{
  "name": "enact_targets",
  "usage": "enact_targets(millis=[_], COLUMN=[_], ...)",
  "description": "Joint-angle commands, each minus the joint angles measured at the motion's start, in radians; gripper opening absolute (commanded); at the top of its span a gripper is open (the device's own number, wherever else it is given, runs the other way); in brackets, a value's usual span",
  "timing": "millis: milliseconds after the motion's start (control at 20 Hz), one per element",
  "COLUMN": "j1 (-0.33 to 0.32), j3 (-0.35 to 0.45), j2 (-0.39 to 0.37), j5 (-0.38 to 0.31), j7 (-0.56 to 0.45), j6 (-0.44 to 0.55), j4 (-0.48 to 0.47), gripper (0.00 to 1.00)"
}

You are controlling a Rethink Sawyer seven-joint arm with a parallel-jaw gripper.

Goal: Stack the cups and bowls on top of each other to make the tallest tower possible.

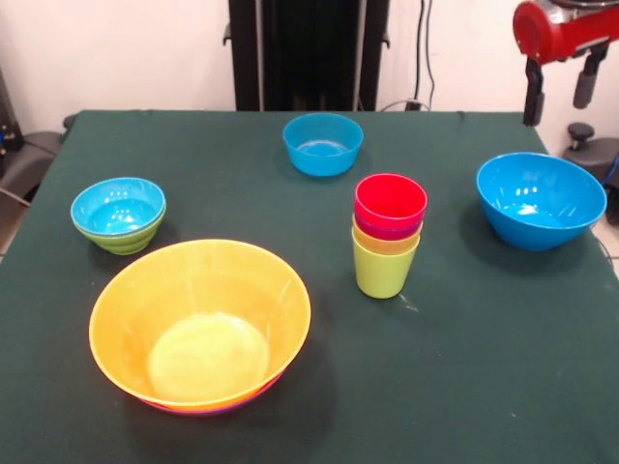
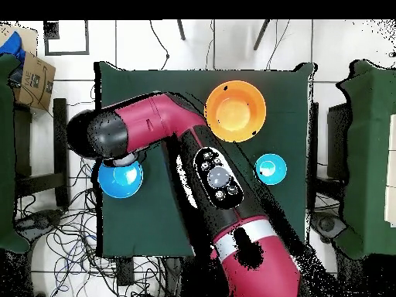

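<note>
Front cam: sits across the table [image 1: 484, 387], raised a bit, angled down; fairly close, so the green cloth fills most of the shot and its near edge is cut off. Far wall and a dark upright post show at top; red arm [image 1: 556, 29] only pokes in at top right.

Overhead cam: high up, looking straight down, much further out. Whole table [image 2: 286, 116] fits, plus floor, cables, chairs either side. Arm [image 2: 178, 147] crosses the middle and hides part of the cloth.

Shared: the tabletop. Large yellow-orange bowl [image 1: 200, 324] [image 2: 235, 110] shows in both, also large blue bowl [image 1: 540, 198] [image 2: 121, 179] and a small blue bowl [image 1: 118, 207] [image 2: 271, 168]. Views are turned half round vs each other.
</note>
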Motion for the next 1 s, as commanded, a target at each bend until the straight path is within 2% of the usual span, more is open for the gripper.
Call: enact_targets(millis=[50, 400, 1000], j1=[0.0, -0.043, -0.052], j3=[-0.111, -0.088, -0.099], j2=[-0.003, 0.038, 0.059], j5=[-0.035, 0.064, 0.087], j7=[0.065, 0.067, 0.054], j6=[0.108, 0.083, 0.042], j4=[-0.024, 0.019, 0.032], gripper=[1.0, 1.0, 1.0])
